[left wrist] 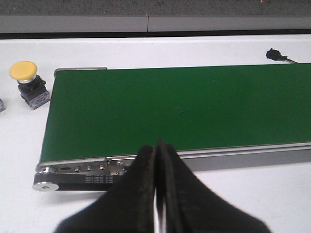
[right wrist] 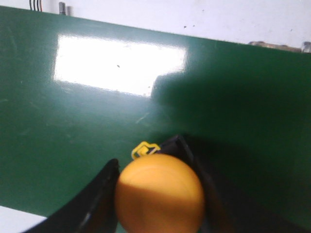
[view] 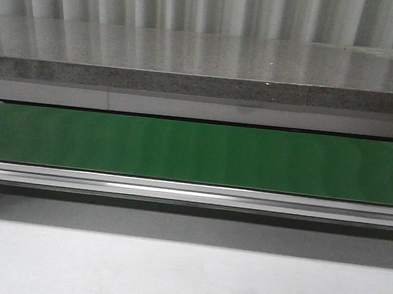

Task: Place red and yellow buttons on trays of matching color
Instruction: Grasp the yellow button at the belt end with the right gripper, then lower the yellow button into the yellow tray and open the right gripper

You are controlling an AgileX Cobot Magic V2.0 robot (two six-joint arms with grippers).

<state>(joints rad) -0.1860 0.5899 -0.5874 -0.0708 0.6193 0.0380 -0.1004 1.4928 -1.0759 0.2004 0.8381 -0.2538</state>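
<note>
Right gripper point(right wrist: 158, 194) clamped on a yellow button point(right wrist: 159, 193), fingers point(right wrist: 99, 194) pressed against both sides of its round cap, held over the green conveyor belt point(right wrist: 97, 121) with a small yellow part point(right wrist: 145, 149) just visible beyond the cap. Left gripper point(left wrist: 156, 194) clenched, black fingers point(left wrist: 138, 194) meeting with nothing between them, hanging over the white table point(left wrist: 243, 194) at the near edge of the belt. Second yellow button point(left wrist: 28, 83) upright on the table just beyond the belt's end, on a dark base with a clear block. Small black connector point(left wrist: 274, 54) lying on the table at the far side. Front view: only the empty green belt, its metal rail point(view: 192, 191) and a grey counter point(view: 203, 65) behind.
</note>
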